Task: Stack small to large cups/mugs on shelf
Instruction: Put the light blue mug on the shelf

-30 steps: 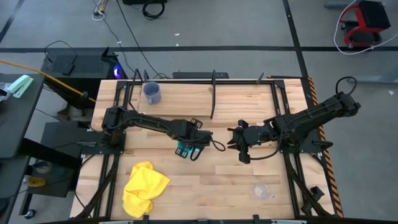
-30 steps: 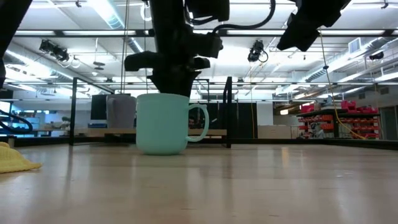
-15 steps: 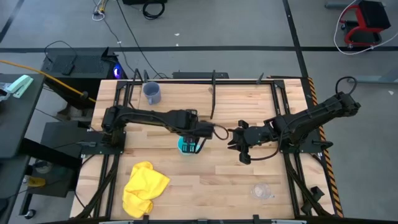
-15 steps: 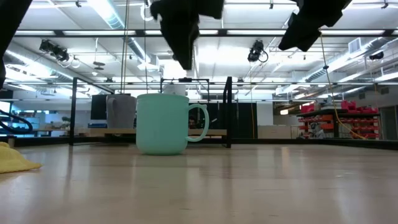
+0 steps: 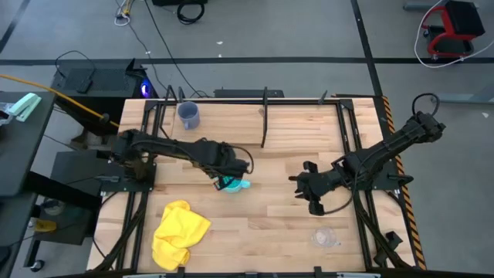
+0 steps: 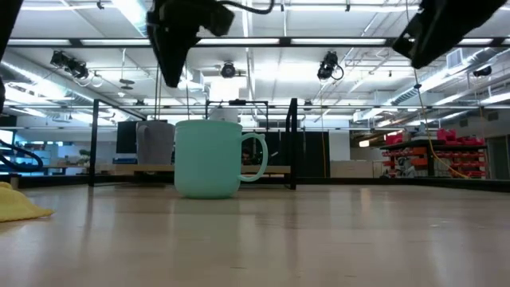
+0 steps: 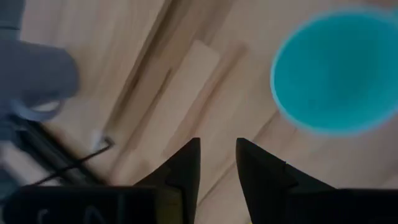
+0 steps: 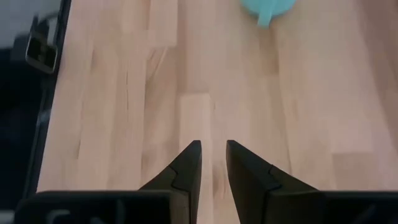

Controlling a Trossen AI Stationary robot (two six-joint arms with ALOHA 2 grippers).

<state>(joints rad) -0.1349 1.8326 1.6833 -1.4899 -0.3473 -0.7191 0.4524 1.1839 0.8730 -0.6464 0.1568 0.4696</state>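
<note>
1. Two hands, both empty: left hand [image 5: 231, 171], fingers narrowly parted, hovers just beside the cyan mug [image 5: 234, 184], mid-desk [image 5: 293, 224].
2. Right hand [image 5: 307, 189], fingers narrowly parted, waits above bare wood, nearer the clear cup [image 5: 325, 237].
3. Grey-blue mug [image 5: 188, 115] stands at the desk's far edge.
4. Stacking appears barely begun; next, a mug needs gripping.

The table [image 5: 293, 224] is pale jointed wood with a smooth matt finish, the cyan mug [image 6: 209, 158] looks like smooth glazed ceramic, and the yellow cloth [image 5: 179, 233] lies soft and crumpled.
</note>
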